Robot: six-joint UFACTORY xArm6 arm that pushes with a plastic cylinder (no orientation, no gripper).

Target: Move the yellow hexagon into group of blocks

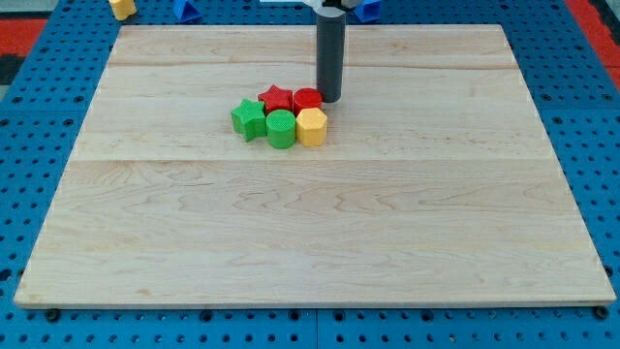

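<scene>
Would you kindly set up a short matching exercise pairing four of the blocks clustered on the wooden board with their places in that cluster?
Things:
1. green star block
2. yellow hexagon block
3. red star block
4. green round block

Places:
A. at the cluster's right end, front row
B. between the other green block and the yellow one
C. at the cluster's left end
D. back row, left of the red round block

My tip stands just right of the red round block.

Pairs: 1-C, 2-A, 3-D, 4-B
</scene>
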